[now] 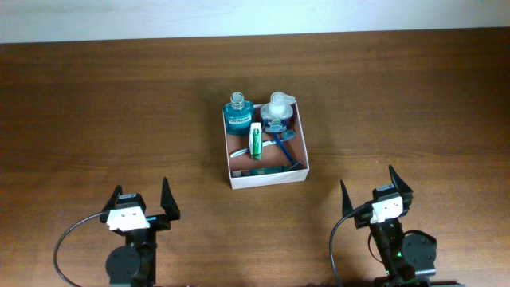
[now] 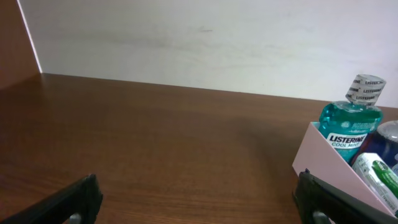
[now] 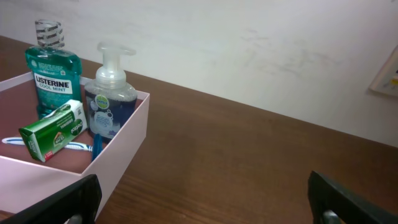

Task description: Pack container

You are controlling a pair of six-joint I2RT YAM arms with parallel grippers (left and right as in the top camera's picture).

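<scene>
The container (image 1: 265, 180), a shallow square box with thin white walls and a reddish-brown inside, sits at the table's middle. It holds a teal mouthwash bottle (image 1: 237, 115), a blue pump soap bottle (image 1: 279, 114), a green-white packet (image 1: 255, 140) and a blue toothbrush (image 1: 284, 155). The box also shows in the left wrist view (image 2: 323, 158) and the right wrist view (image 3: 127, 143). My left gripper (image 1: 140, 198) is open and empty at the near left. My right gripper (image 1: 370, 188) is open and empty at the near right. Both are well short of the box.
The brown wooden table (image 1: 103, 112) stretches around the box. A white wall (image 1: 255, 16) runs along its far edge.
</scene>
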